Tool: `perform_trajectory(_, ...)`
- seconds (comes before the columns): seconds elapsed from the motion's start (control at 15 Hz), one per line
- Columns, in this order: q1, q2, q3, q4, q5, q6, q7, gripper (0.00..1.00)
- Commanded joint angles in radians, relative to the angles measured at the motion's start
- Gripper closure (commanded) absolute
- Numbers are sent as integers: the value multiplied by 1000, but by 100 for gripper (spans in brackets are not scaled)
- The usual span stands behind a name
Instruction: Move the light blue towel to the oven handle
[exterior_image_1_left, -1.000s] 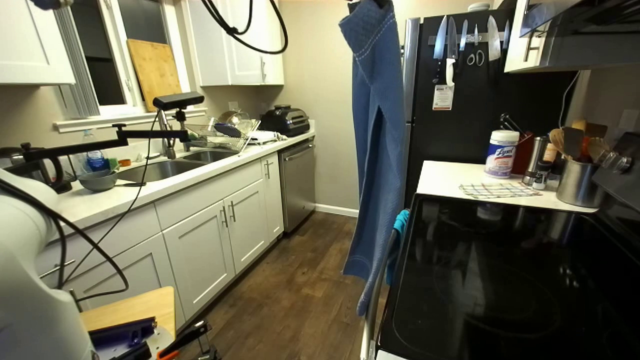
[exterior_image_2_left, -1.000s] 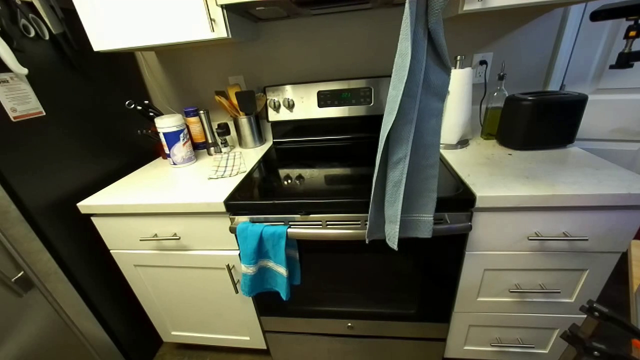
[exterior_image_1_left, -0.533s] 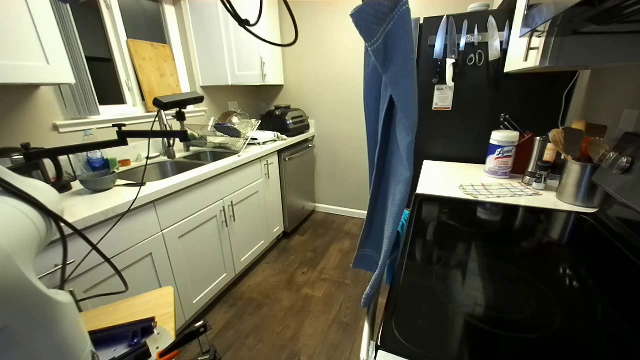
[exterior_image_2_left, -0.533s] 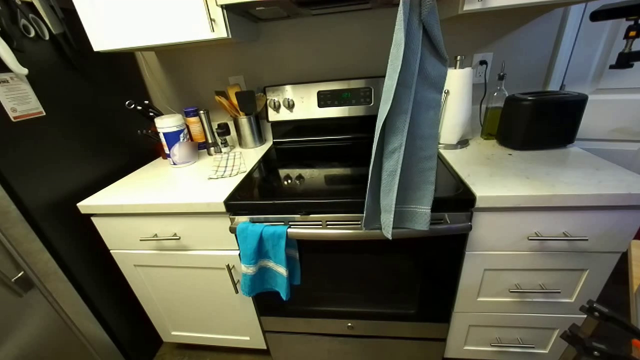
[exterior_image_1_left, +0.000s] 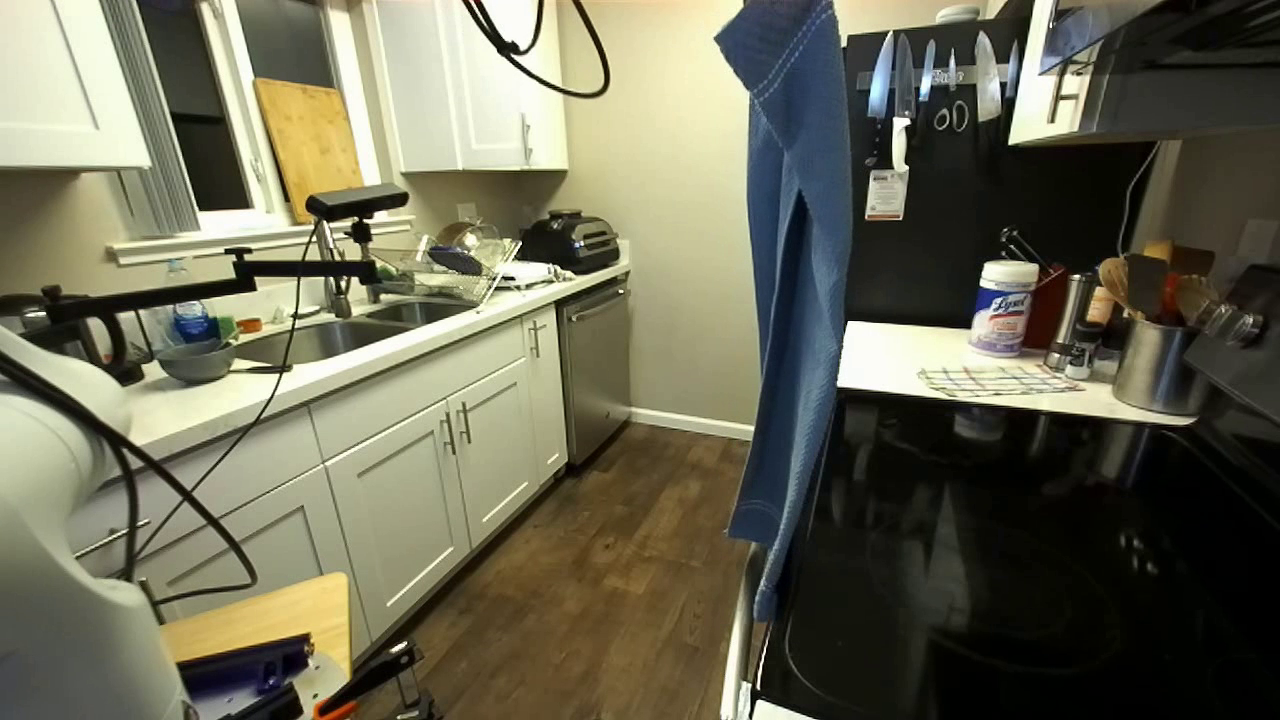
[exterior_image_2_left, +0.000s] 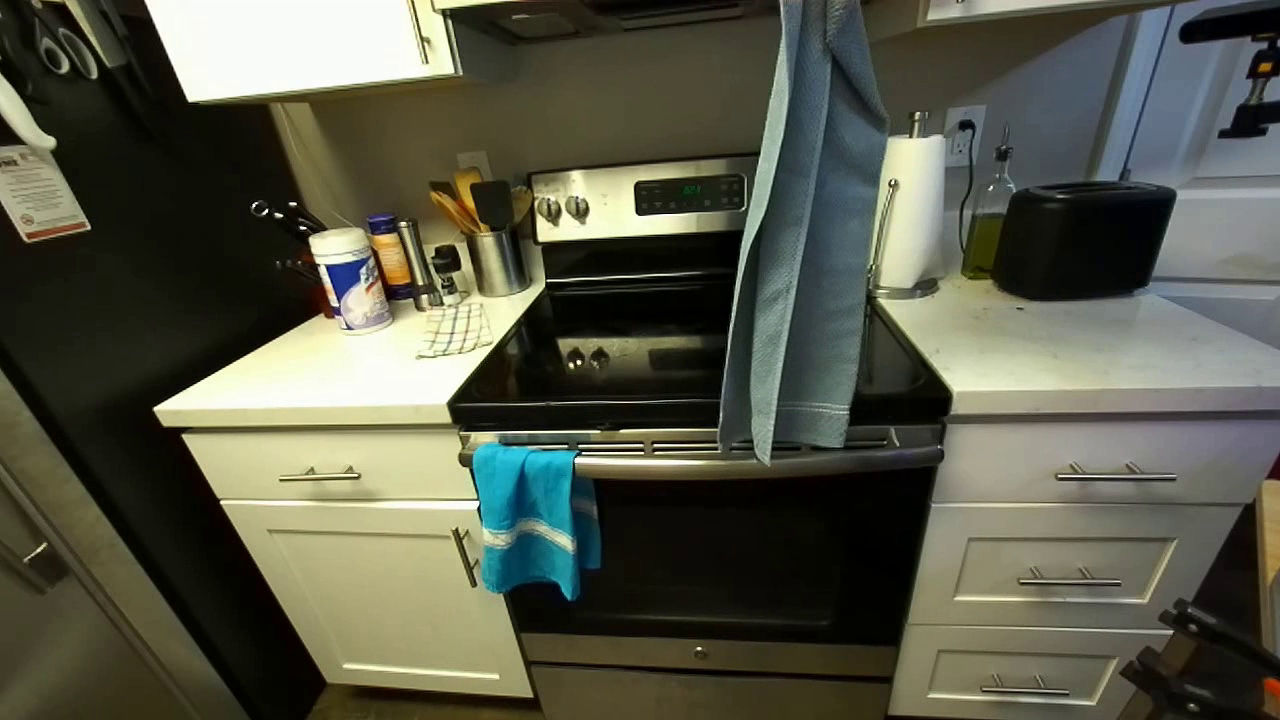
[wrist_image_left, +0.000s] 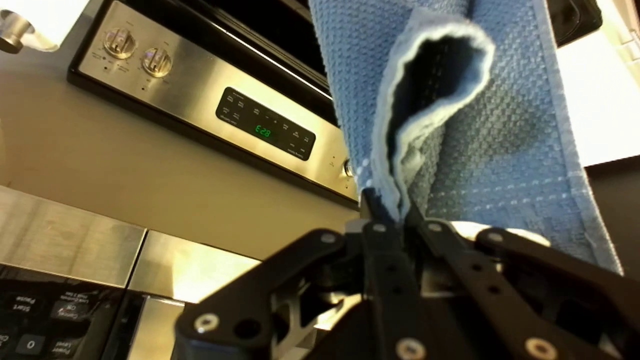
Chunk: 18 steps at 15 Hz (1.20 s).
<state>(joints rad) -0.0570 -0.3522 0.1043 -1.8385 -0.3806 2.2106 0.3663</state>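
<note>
The light blue towel (exterior_image_2_left: 805, 250) hangs in a long narrow fold in front of the stove. It also shows in an exterior view (exterior_image_1_left: 795, 300). Its lower corner overlaps the oven handle (exterior_image_2_left: 650, 468) in the picture; I cannot tell if they touch. The handle is a metallic bar across the oven front, and its near end shows in an exterior view (exterior_image_1_left: 738, 640). In the wrist view, my gripper (wrist_image_left: 391, 205) is shut on the top edge of the towel (wrist_image_left: 500, 135), which loops between the fingers. The gripper is above the top edge of both exterior views.
A bright turquoise cloth (exterior_image_2_left: 535, 520) hangs over the handle's left part. The black cooktop (exterior_image_2_left: 620, 390) lies behind the towel. A paper towel roll (exterior_image_2_left: 912, 215) and toaster (exterior_image_2_left: 1085, 240) stand to the right. A microwave (wrist_image_left: 50, 320) shows in the wrist view.
The towel has moved left and up in an exterior view, its bottom rising from below the handle to about handle level. In another exterior view it has shifted right, now covering the turquoise cloth.
</note>
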Motion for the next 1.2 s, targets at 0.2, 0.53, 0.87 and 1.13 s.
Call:
perform_trajectory(0.2,-10,92,37,16,-29,-1,34,98)
perform_trajectory(0.53,14,192,31,3,-21,16,21,98)
perform_trajectory(0.87,49,306,14,3,-5,24,0,98)
perform_trajectory(1.13,73,366,-5,8,16,23,-20,98)
